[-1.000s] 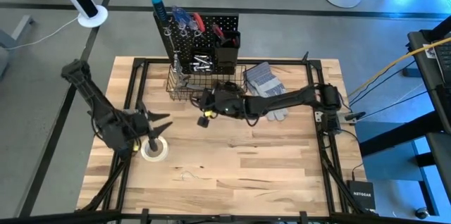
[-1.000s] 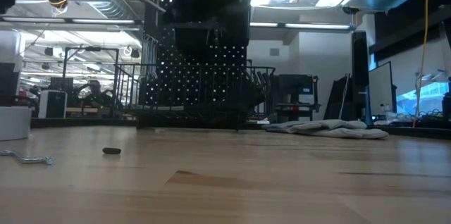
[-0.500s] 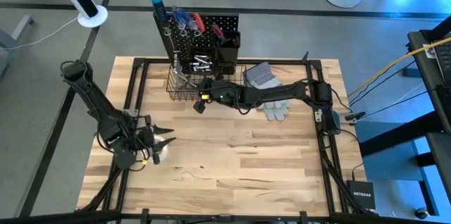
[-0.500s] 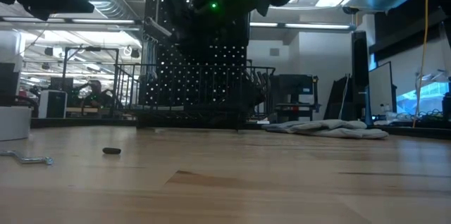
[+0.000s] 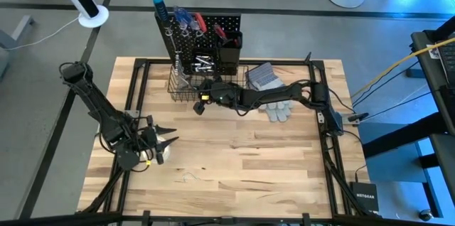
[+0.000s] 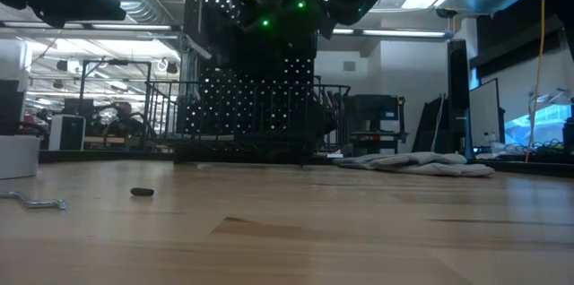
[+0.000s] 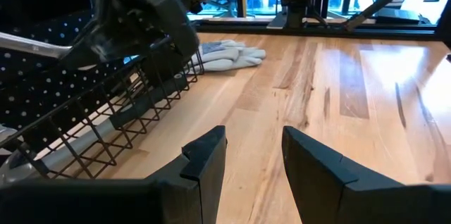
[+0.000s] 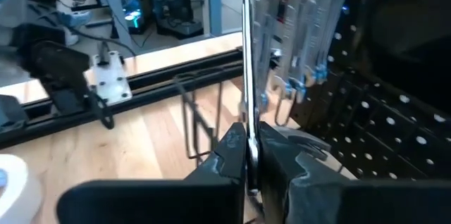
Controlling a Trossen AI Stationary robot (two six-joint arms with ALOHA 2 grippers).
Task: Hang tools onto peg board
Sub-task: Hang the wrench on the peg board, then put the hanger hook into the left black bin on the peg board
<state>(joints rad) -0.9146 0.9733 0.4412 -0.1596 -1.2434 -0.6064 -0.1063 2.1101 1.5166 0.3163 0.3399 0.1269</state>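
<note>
The black peg board point(image 5: 206, 38) stands at the table's far edge with a wire basket point(image 5: 186, 87) at its foot. Several silver wrenches point(image 8: 303, 41) hang on its hooks. My right gripper point(image 5: 200, 104) reaches to the basket's front, shut on a silver wrench point(image 8: 246, 55); the left wrist view also shows this wrench point(image 7: 32, 46). My left gripper point(image 5: 161, 145) is open, well above the table's left side. It stands high above the white tape roll point(image 5: 163, 155) and hides most of it. Only bare wood shows between its fingers point(image 7: 204, 164). My right gripper pinches the wrench's thin shaft point(image 8: 247, 129) between its two fingers. The fingers come nearly level from the table's right side and lie across the shaft. The wrench is lifted clear and sticks out beyond the fingers toward the peg board; its other end is hidden by the gripper.
Grey work gloves point(image 5: 269, 84) lie under my right arm, right of the basket. A small bent hex key point(image 6: 36, 202) and a dark bit point(image 6: 142, 192) lie on the wood on the left. Bare wood stretches across the middle and near side.
My left gripper has gone down and toward the near edge, and now covers the tape roll. My right gripper has carried the wrench toward the peg board and a little down, rolling as it went. It stays shut on the wrench.
</note>
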